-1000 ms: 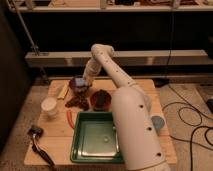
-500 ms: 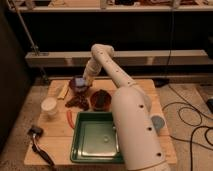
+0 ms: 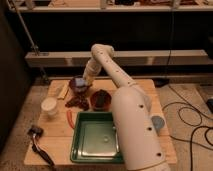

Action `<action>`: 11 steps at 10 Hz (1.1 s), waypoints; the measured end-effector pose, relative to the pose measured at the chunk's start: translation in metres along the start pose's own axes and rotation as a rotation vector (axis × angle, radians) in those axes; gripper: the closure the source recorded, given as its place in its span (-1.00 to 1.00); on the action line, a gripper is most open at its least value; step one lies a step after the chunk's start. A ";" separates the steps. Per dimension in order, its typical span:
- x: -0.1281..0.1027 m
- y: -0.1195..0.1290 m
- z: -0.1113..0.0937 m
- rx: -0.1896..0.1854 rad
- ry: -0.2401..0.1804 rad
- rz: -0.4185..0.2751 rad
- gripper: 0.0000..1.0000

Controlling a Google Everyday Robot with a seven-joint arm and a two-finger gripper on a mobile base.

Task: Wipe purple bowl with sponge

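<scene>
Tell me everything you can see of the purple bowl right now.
The purple bowl is small, round and dark purple, seemingly plastic. It stands upright near the back left of the wooden table. The tool is down over its right rim and hides that side; contact cannot be confirmed. Reddish-brown items lie just in front of it.

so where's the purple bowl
The purple bowl sits near the far edge of the table, left of centre in the camera view, behind the green tray. The gripper is at the bowl's right rim.
</scene>
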 end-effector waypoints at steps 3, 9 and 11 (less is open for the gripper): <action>-0.004 -0.005 0.006 -0.015 -0.001 -0.018 1.00; -0.034 -0.024 0.024 -0.038 0.001 -0.057 1.00; -0.042 -0.029 0.017 -0.038 -0.007 -0.089 1.00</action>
